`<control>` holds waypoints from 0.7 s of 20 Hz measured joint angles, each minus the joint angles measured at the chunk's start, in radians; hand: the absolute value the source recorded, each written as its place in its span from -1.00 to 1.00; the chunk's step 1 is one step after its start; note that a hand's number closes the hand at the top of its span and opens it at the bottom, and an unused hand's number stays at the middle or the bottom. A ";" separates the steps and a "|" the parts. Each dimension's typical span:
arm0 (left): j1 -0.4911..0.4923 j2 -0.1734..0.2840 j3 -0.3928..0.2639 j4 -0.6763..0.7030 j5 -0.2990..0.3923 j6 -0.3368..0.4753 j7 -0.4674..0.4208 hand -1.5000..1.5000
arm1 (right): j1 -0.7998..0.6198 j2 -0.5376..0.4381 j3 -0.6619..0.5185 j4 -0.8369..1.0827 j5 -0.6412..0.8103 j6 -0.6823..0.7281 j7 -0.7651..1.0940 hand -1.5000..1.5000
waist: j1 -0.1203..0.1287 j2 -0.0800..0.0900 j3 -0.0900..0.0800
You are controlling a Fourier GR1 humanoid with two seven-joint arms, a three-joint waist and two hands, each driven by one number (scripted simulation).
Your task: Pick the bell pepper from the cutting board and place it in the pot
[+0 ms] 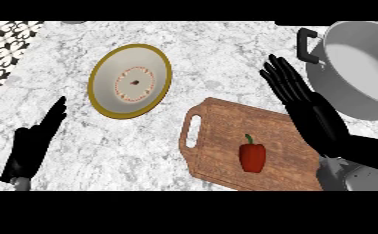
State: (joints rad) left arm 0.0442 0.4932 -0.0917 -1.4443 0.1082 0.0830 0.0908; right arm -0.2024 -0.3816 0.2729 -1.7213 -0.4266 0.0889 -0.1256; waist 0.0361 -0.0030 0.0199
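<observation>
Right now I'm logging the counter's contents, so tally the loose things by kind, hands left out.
Bell pepper: 1
Cutting board: 1
Pot: 1
Plate: 1
Total: 4

I see the red bell pepper (252,157) lying on the wooden cutting board (221,128), stem pointing away from me. My right hand (295,90), fingers straight, hovers over the board's far right edge, beside the grey pot (354,85). A gold-rimmed plate (131,81) sits left of the board; my left hand (37,143) rests farther left.
</observation>
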 measured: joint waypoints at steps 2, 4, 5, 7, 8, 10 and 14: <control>0.005 -0.018 0.007 -0.032 0.004 0.020 -0.006 0.00 | 0.021 -0.010 -0.017 -0.046 0.048 -0.032 -0.033 1.00 | -0.019 -0.003 -0.008; 0.005 -0.057 0.018 -0.053 0.017 0.050 -0.038 0.00 | 0.047 -0.042 -0.067 -0.091 0.118 -0.081 -0.091 1.00 | -0.051 -0.014 -0.013; 0.003 -0.078 0.026 -0.063 0.026 0.065 -0.055 0.00 | 0.053 -0.059 -0.100 -0.116 0.153 -0.110 -0.123 1.00 | -0.072 -0.022 -0.016; 0.000 -0.109 0.044 -0.082 0.044 0.090 -0.082 0.00 | 0.084 -0.115 -0.179 -0.124 0.241 -0.178 -0.145 -1.00 | -0.126 -0.037 -0.024; -0.001 -0.123 0.053 -0.089 0.053 0.102 -0.090 0.00 | 0.111 -0.127 -0.226 -0.110 0.278 -0.234 -0.140 -1.00 | -0.154 -0.040 -0.025; 0.001 -0.156 0.061 -0.106 0.069 0.120 -0.114 0.00 | 0.177 -0.123 -0.298 -0.101 0.346 -0.347 -0.152 -1.00 | -0.182 -0.040 -0.024; 0.000 -0.212 0.056 -0.140 0.081 0.146 -0.156 0.00 | 0.353 -0.031 -0.297 -0.205 0.486 -0.521 -0.274 -1.00 | -0.170 -0.031 -0.022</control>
State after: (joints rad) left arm 0.0438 0.2811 -0.0360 -1.5840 0.1895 0.2293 -0.0650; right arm 0.1503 -0.4122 -0.0240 -1.9267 0.0595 -0.4320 -0.4000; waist -0.1339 -0.0339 -0.0016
